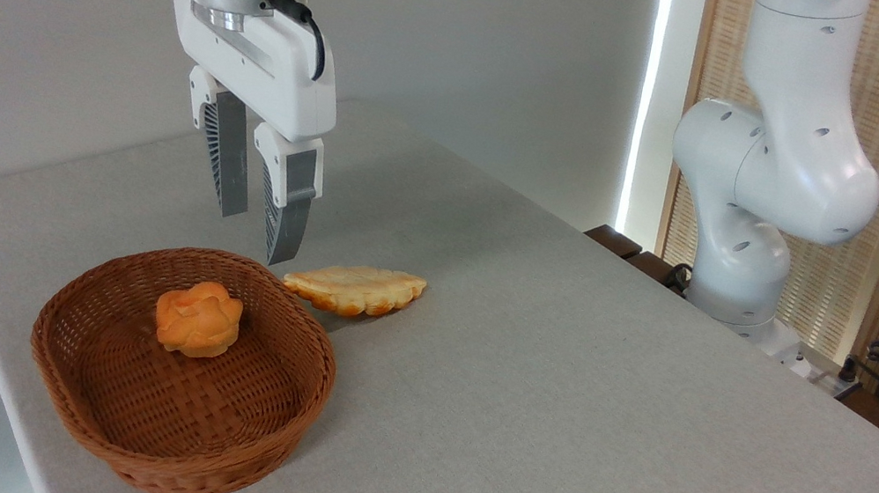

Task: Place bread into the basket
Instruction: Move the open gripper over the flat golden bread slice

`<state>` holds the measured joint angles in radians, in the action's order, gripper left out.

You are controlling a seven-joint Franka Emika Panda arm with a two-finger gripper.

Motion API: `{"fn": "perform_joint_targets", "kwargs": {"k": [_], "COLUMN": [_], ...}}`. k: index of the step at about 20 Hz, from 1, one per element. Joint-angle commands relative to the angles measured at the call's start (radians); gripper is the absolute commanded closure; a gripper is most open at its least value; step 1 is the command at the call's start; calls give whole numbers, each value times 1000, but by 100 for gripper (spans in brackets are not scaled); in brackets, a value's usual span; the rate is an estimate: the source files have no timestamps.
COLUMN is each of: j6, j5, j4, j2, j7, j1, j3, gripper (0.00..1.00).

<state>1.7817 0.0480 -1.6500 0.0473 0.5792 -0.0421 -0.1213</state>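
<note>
The bread (355, 288) is seen lying flat on the table (558, 391), just beside the far right rim of the basket (108, 414) and outside it; whether its near end touches the wicker cannot be told. Inside the basket a small orange bun (198, 319) is seen, resting towards the back of the weave, with the front part of the basket left bare. The gripper (253, 238) is held above the table behind the basket's far rim, to the left of the bread, with its fingers pointed down and a wide gap between them; nothing is held in it, and it is judged to be fully open and empty. No contact between the fingers and the bread is shown. The task is therefore judged not to have been carried out: the bread has yet to be grasped, lifted over the rim and released among the wicker. For that, the gripper would need to be brought to the right over the pastry and kept open wide enough to span its narrow width. Being flat and low, the bread may be hard to pinch without the fingertips being pressed close to the cloth.
</note>
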Motion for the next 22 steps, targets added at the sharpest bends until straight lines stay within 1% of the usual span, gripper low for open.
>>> {"fn": "perform_joint_targets", "kwargs": {"k": [1,18,20,22], "j6": [-53,-58,-48,0], "j5": [6,10,10,10], "j4": [15,12,-10,-77], "j2": [-1,2,2,-13], "j7": [-18,-16,-15,-15], "j1": [1,2,-4,-10], "j3": [11,11,6,-4], "gripper": [0,0,0,0]}}
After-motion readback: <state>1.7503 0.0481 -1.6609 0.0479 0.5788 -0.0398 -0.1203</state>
